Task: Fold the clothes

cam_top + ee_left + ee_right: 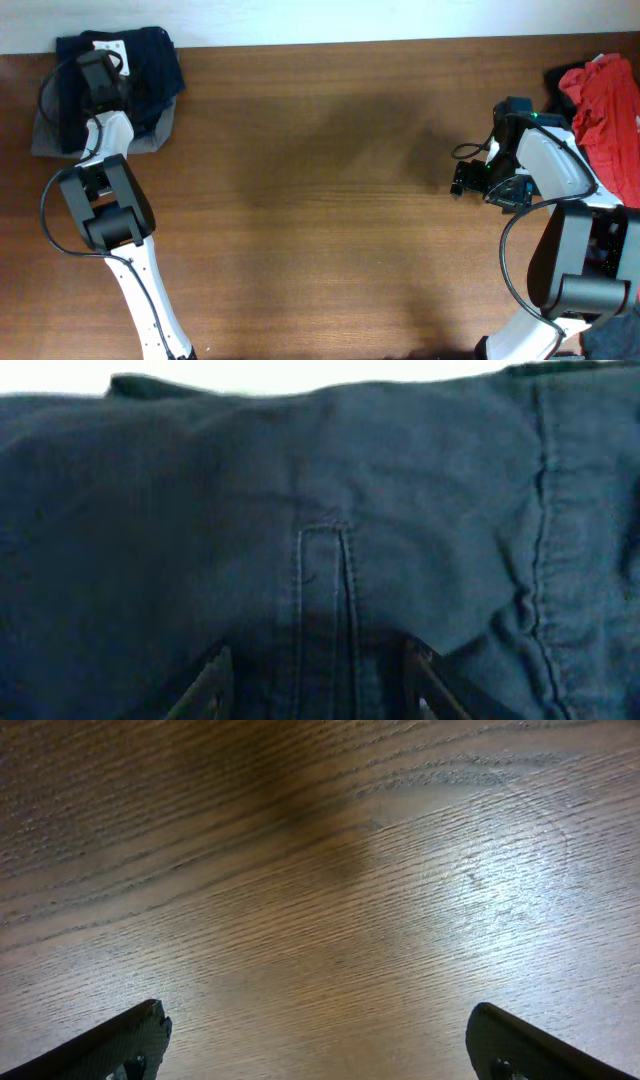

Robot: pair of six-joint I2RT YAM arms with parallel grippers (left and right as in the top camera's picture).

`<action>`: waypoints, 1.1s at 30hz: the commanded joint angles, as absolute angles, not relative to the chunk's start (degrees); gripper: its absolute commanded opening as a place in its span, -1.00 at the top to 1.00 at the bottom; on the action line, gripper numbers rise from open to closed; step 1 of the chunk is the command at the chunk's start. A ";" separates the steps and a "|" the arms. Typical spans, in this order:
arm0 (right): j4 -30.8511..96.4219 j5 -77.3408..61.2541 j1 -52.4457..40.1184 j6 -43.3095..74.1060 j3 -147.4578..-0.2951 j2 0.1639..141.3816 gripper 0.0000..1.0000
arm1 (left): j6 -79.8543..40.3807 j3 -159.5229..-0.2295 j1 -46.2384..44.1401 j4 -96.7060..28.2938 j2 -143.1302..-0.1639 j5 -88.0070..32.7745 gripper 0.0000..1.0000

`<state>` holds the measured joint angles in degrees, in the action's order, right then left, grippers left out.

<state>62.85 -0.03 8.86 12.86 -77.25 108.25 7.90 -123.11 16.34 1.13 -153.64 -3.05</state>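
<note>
The dark navy-blue trousers (150,60) lie folded at the table's far left corner, on top of grey-khaki trousers (160,135). My left gripper (95,65) is down on the navy cloth. In the left wrist view its fingers (318,685) stand apart on either side of a belt loop (325,590) and navy cloth (180,510) fills the view. A red garment (610,100) and a black one (557,78) lie at the far right edge. My right gripper (462,185) is wide open and empty (315,1040) just above the bare wood.
The wooden table (330,200) spans the view, with its back edge along the top. A white plate of my left gripper shows over the navy trousers. Both arm bases stand at the front left and front right.
</note>
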 commanded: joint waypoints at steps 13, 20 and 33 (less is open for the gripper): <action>63.00 0.03 9.06 12.47 -77.95 106.63 -0.97 | 8.45 -123.07 14.76 -16.60 -132.60 -4.78 -0.74; 63.00 0.05 9.06 12.47 -77.95 106.63 -0.98 | 8.43 -123.07 14.72 -39.48 -115.83 -12.86 -0.98; 62.98 0.03 9.06 12.47 -77.95 106.63 -0.97 | 12.03 -123.04 14.66 -77.41 -93.89 -20.21 -0.99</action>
